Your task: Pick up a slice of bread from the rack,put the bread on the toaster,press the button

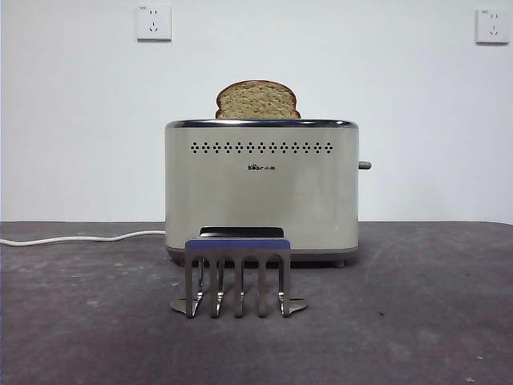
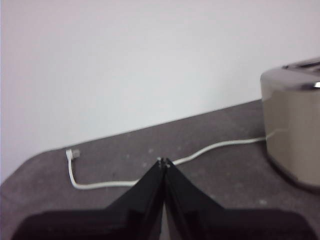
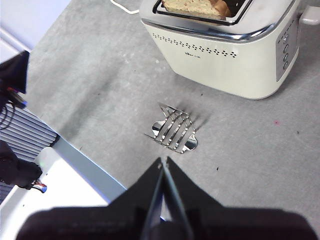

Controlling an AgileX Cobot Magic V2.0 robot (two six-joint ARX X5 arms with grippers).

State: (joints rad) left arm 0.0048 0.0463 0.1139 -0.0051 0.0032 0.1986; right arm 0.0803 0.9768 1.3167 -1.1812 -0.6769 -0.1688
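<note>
The slice of bread (image 1: pixel 257 100) stands in the slot of the cream toaster (image 1: pixel 261 188), its domed top sticking out above the chrome rim; the right wrist view shows it in the slot too (image 3: pixel 197 6). The silver rack (image 1: pixel 238 275) with the blue top bar stands empty in front of the toaster, and shows from above in the right wrist view (image 3: pixel 173 128). My right gripper (image 3: pixel 163 162) is shut and empty, high above the table near the rack. My left gripper (image 2: pixel 163 161) is shut and empty, off to the toaster's (image 2: pixel 294 125) side.
The toaster's white cord (image 1: pixel 80 238) runs along the table to the left, with its plug lying loose (image 2: pixel 70 153). The toaster's lever (image 1: pixel 365 165) sticks out on its right side, above a column of buttons (image 3: pixel 286 49). The table's edge (image 3: pixel 95 167) lies below the right gripper.
</note>
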